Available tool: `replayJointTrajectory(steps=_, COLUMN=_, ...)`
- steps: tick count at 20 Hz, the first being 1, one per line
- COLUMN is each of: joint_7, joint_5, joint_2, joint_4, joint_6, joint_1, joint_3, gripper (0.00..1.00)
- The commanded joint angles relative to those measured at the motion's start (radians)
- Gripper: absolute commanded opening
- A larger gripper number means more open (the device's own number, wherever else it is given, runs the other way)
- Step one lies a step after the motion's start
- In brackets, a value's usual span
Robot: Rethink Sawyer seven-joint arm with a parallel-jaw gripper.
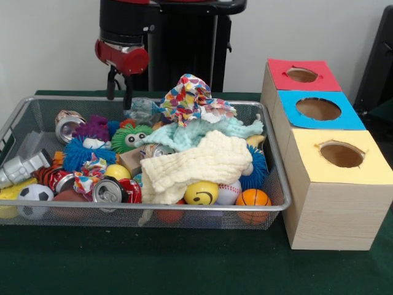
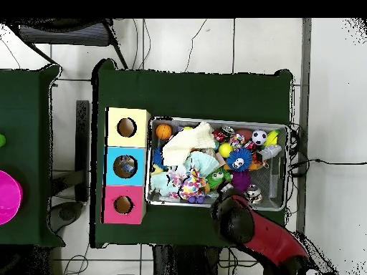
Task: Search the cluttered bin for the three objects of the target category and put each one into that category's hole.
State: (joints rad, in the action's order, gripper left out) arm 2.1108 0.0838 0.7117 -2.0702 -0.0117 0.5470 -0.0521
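A wire mesh bin [image 1: 184, 208] holds mixed clutter. Three cloths lie in its middle: a cream one [image 1: 202, 165], a mint one [image 1: 195, 133] and a multicoloured patterned one [image 1: 190, 93] on top. A smiley ball [image 1: 201, 193], baseball [image 1: 230, 192], basketball [image 1: 253, 198] and soccer ball [image 1: 35, 195] sit along the front. Crushed cans [image 1: 112, 190] [image 1: 67, 125] and fuzzy toys [image 1: 81, 151] fill the left. My gripper [image 1: 120, 98] hangs open and empty over the bin's far left part. In the overhead view the arm [image 2: 236, 218] covers the gripper at the bin's [image 2: 215, 119] lower edge.
Three wooden boxes stand in a row to the right of the bin, each with a round hole: red [image 1: 301, 74], blue [image 1: 318, 109] and yellow [image 1: 341, 154]. Overhead they show as yellow [image 2: 127, 127], blue [image 2: 125, 166] and red [image 2: 123, 205]. Green cloth covers the table [image 1: 184, 264].
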Motion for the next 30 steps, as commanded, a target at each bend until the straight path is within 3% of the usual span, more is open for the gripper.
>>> replayJointTrajectory(steps=1, joint_7=0.093, joint_5=0.014, joint_2=0.034, joint_4=0.001, joint_6=0.036, joint_1=0.028, joint_3=0.123, gripper=1.00)
replayJointTrajectory(steps=9, joint_7=0.119, joint_5=0.036, joint_2=-0.036, joint_4=-0.034, joint_6=-0.040, joint_1=0.069, joint_3=0.161, gripper=1.00)
replayJointTrajectory(steps=19, joint_7=0.134, joint_5=-0.002, joint_2=0.018, joint_4=-0.100, joint_6=0.030, joint_1=0.059, joint_3=0.168, gripper=1.00)
replayJointTrajectory(steps=25, joint_7=0.102, joint_5=-0.005, joint_2=0.007, joint_4=-0.090, joint_6=0.082, joint_1=0.048, joint_3=0.153, gripper=1.00)
replayJointTrajectory(steps=30, joint_7=0.092, joint_5=0.010, joint_2=-0.058, joint_4=-0.059, joint_6=0.040, joint_1=0.056, joint_3=0.161, gripper=1.00)
